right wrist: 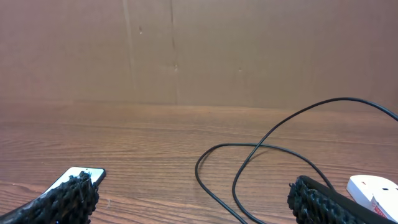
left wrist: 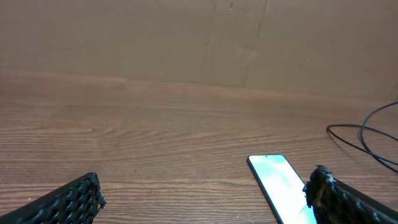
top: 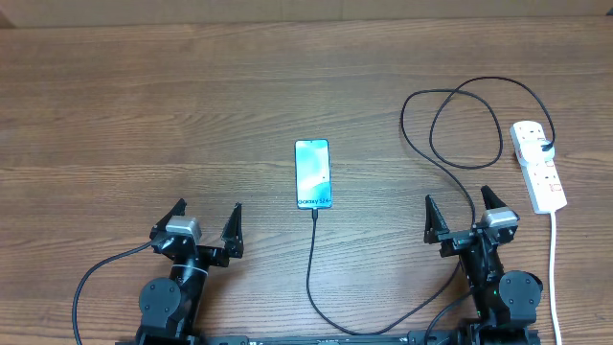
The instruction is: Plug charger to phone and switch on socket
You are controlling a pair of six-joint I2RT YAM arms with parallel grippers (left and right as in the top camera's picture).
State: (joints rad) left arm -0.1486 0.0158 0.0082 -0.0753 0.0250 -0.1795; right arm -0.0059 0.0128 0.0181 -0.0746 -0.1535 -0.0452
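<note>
Phone (top: 312, 174) lit; left claw (top: 209, 205) and right claw (top: 456, 194) gape empty; right, if sent to far-right socket (top: 538, 172), could snag looping charger (top: 309, 254).

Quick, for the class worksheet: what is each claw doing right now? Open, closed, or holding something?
Left claw: open, holding nothing.
Right claw: open, holding nothing.

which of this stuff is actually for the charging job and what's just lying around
For the job: phone; charger; socket; white cord that feeds the socket.
Just there: table.
</note>
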